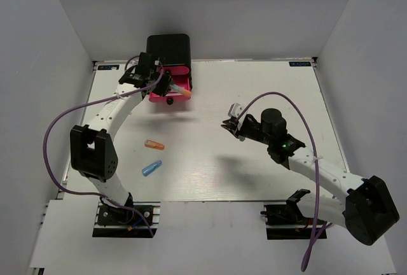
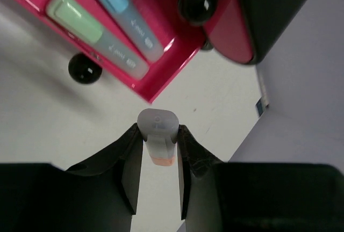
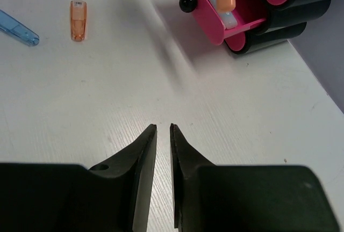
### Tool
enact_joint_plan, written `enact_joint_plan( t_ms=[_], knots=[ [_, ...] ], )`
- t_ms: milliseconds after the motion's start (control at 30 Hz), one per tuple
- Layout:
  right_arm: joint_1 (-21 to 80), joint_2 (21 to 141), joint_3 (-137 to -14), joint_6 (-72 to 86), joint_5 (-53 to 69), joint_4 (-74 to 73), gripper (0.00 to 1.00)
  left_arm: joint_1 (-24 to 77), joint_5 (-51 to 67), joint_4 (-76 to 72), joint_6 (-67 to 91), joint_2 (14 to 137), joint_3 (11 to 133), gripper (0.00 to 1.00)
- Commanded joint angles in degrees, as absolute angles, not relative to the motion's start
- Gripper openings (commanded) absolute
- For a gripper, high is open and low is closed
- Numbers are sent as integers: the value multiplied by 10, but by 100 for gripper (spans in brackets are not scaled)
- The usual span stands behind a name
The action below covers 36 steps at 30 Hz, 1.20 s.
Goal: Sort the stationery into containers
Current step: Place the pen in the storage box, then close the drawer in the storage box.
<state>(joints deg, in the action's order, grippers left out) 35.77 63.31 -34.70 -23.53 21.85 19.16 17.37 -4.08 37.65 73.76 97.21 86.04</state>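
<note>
Grey orange-tipped piece (image 2: pixel 157 135) clamped in left gripper (image 2: pixel 158 159) beside open pink drawer (image 2: pixel 161 84)

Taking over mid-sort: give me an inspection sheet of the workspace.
Surface: white table, bare around the pieces.
Job's things: open pink drawer holds green and blue pieces; orange piece and blue piece lie loose.
Clutter: nothing seen.
Grippers: left gripper clamps a grey orange-tipped piece near the drawer; right gripper nearly closed, empty.
Cables: purple cable loops off each arm.
Surroundings: grey walls.
</note>
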Motion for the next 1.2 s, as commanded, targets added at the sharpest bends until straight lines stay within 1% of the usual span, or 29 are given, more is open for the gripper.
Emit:
enact_joint_plan(
  t_ms=[0, 167, 300, 333, 367, 400, 433, 467, 500, 533, 633, 700, 800, 833, 867, 900, 933, 967, 1000, 1033, 1067, 1167],
  knots=[
    [354, 620, -344, -233, 221, 187, 22, 155, -108, 333, 798, 972, 867, 0],
    [353, 614, -336, -235, 218, 179, 22, 143, -148, 270, 874, 972, 818, 0],
    [352, 611, -333, -236, 215, 178, 22, 138, -166, 285, 879, 997, 842, 0],
    [352, 613, -335, -235, 214, 178, 23, 133, -166, 295, 879, 1016, 852, 0],
    [352, 613, -335, -236, 214, 178, 25, 133, -166, 306, 879, 1024, 866, 2],
    [352, 614, -335, -236, 214, 178, 27, 133, -166, 315, 879, 1031, 873, 15],
    [352, 614, -335, -237, 212, 178, 34, 133, -166, 321, 879, 1036, 879, 28],
    [352, 617, -335, -237, 211, 175, 38, 133, -166, 321, 869, 1036, 879, 40],
    [352, 616, -338, -239, 211, 172, 42, 133, -166, 314, 864, 1036, 885, 58],
    [351, 616, -338, -237, 210, 171, 50, 133, -166, 314, 859, 1036, 885, 65],
    [352, 618, -336, -236, 207, 172, 56, 133, -161, 308, 831, 1029, 891, 78],
    [349, 621, -333, -225, 206, 175, 56, 133, -161, 302, 805, 1009, 891, 81],
    [347, 628, -330, -213, 207, 175, 56, 133, -161, 285, 748, 978, 891, 82],
    [345, 630, -326, -204, 207, 176, 56, 133, -155, 279, 724, 956, 891, 81],
    [345, 632, -325, -200, 204, 176, 53, 133, -155, 273, 698, 945, 886, 78],
    [340, 642, -324, -198, 198, 176, 47, 138, -142, 256, 635, 932, 880, 72],
    [338, 645, -323, -188, 196, 172, 37, 138, -125, 234, 592, 918, 846, 46],
    [333, 649, -323, -185, 190, 171, 23, 138, -69, 202, 545, 902, 818, 27],
    [331, 663, -324, -175, 187, 171, 0, 138, -37, 172, 501, 867, 788, 15],
    [324, 669, -326, -171, 185, 164, 0, 132, -11, 132, 461, 851, 729, 7],
    [319, 677, -325, -161, 183, 166, 0, 132, 1, 122, 451, 835, 703, 0],
    [308, 700, -330, -139, 176, 155, 0, 132, 1, 123, 438, 795, 621, 0]
  ],
)
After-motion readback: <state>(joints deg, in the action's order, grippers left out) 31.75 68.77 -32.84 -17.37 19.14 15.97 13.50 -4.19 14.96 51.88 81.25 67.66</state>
